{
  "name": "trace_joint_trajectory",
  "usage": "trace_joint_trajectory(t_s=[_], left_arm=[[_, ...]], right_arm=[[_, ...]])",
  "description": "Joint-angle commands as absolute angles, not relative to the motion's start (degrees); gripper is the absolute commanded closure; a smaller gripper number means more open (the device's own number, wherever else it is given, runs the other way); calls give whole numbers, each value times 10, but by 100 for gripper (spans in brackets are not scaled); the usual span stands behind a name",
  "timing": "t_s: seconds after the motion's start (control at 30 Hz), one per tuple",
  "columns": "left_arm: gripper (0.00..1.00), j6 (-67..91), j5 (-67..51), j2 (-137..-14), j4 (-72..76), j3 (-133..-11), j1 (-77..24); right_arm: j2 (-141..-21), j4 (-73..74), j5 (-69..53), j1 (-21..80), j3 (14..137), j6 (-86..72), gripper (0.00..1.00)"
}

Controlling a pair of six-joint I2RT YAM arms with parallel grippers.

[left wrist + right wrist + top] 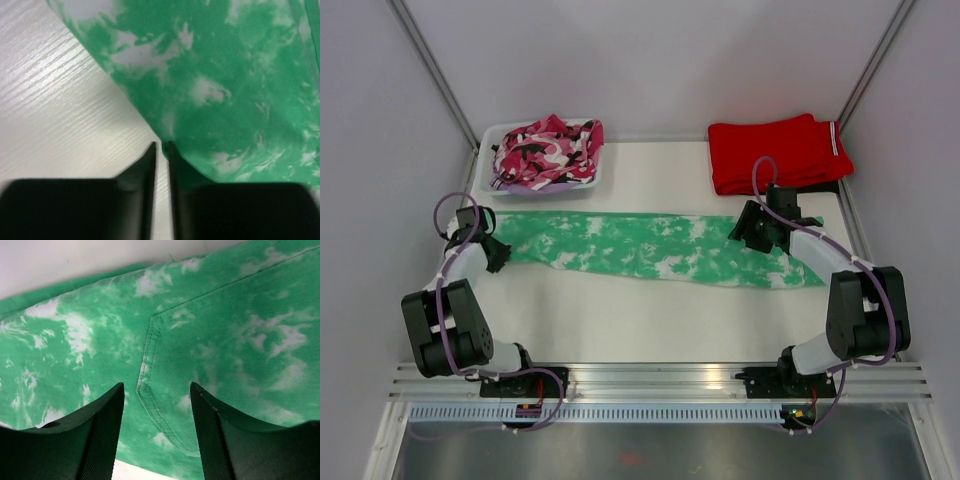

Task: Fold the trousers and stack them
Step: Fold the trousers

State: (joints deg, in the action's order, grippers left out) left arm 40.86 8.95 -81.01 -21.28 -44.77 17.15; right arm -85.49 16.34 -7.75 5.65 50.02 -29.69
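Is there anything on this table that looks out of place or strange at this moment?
One thing: the left gripper is shut right at the edge of the trousers, and in the left wrist view bare table shows between its jaws, so it may not hold the cloth. Otherwise the trousers lie flat.

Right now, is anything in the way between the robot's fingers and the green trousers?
No, nothing visible. The left fingers are shut right at the edge of the trousers; the right fingers hang open just over the fabric. The red trousers and the pink camouflage garment lie farther back.
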Motion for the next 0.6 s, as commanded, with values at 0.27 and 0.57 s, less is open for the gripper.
trace_joint_trajectory(t_s=[0.27,0.57], left_arm=[[7,379,84,-845,-263,-590,230],[9,179,43,-990,-242,-727,266]], right_arm=[[-902,179,-113,83,572,-260,23],[-916,172,-109,99,588,-262,21]])
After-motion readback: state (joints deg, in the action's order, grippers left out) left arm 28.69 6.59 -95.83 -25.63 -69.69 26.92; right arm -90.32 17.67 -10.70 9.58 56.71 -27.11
